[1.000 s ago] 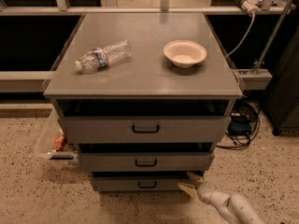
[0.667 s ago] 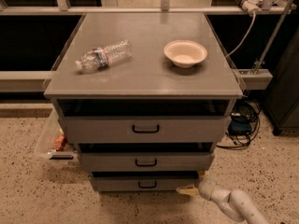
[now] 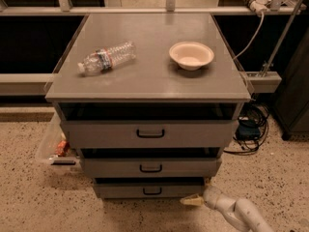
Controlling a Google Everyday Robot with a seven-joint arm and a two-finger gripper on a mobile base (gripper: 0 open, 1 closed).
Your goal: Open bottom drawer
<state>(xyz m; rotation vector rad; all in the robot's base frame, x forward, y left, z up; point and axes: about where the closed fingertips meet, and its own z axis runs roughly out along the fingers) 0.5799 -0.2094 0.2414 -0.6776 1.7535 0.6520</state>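
The bottom drawer (image 3: 149,189) is the lowest and narrowest of three grey fronts on the cabinet, with a small black loop handle (image 3: 152,191). It stands a little out, with a dark gap showing above its front. My gripper (image 3: 192,200) is low at the drawer's right end, just in front of and below its right corner, with the white arm (image 3: 236,212) running off to the lower right. Its pale tip points left toward the drawer front.
The middle drawer (image 3: 150,167) and top drawer (image 3: 149,133) sit above. On the cabinet top (image 3: 149,83) lie a plastic water bottle (image 3: 106,58) and a beige bowl (image 3: 191,55). A clear bin (image 3: 54,146) stands at the left, cables (image 3: 250,129) at the right, speckled floor in front.
My gripper has barely moved, staying close to the drawer's right front corner. The drawers look unchanged.
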